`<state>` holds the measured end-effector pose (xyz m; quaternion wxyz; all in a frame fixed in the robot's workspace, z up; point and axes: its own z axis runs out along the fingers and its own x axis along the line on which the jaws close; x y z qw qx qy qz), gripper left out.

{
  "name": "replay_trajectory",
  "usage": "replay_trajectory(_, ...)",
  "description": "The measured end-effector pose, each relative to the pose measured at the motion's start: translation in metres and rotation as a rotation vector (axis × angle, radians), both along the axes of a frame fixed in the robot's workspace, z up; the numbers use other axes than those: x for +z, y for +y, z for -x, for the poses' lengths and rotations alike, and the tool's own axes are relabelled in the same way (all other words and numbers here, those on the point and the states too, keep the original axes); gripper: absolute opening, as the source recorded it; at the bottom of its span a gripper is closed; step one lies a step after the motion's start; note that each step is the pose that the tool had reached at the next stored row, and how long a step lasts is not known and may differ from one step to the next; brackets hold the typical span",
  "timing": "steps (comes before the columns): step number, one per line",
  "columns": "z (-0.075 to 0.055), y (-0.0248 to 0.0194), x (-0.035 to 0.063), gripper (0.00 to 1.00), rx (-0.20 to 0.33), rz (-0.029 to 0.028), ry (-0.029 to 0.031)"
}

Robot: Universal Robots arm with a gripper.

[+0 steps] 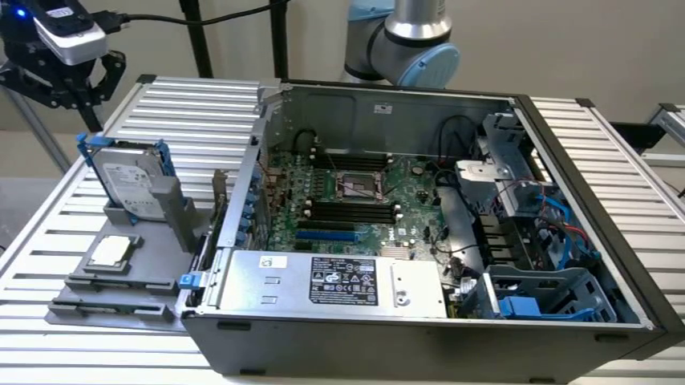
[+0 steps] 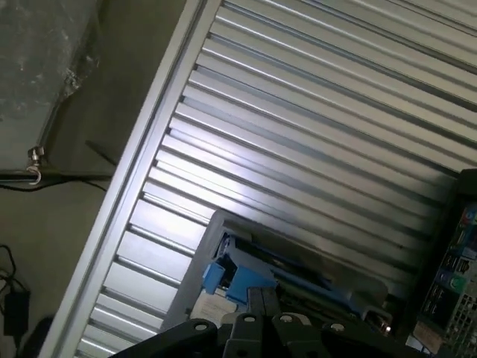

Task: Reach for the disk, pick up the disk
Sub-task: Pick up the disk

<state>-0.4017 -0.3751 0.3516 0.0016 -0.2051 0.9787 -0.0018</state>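
The disk (image 1: 131, 183) is a silver-grey hard drive with a white label in a blue carrier. It stands on edge in a grey holder (image 1: 160, 210) at the exterior view's left, beside the computer case. My gripper (image 1: 66, 98) hangs above and behind the disk, well apart from it, over the far left corner of the table. Its black fingers (image 1: 105, 74) are closed together with nothing between them. In the wrist view the disk's blue carrier (image 2: 250, 282) sits just beyond the gripper's dark body (image 2: 253, 334).
An open computer case (image 1: 428, 329) takes up the middle and right of the slatted metal table (image 1: 182, 104). A silver box with a black label (image 1: 342, 281) lies inside its front. A small square chip (image 1: 112, 250) rests on a grey fixture (image 1: 112, 309) in front of the disk.
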Motion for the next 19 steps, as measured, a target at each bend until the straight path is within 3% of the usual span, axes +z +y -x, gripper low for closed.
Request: replay_trajectory(19,0.0,0.0,0.0068,0.11,0.345,-0.0001,-0.0001)
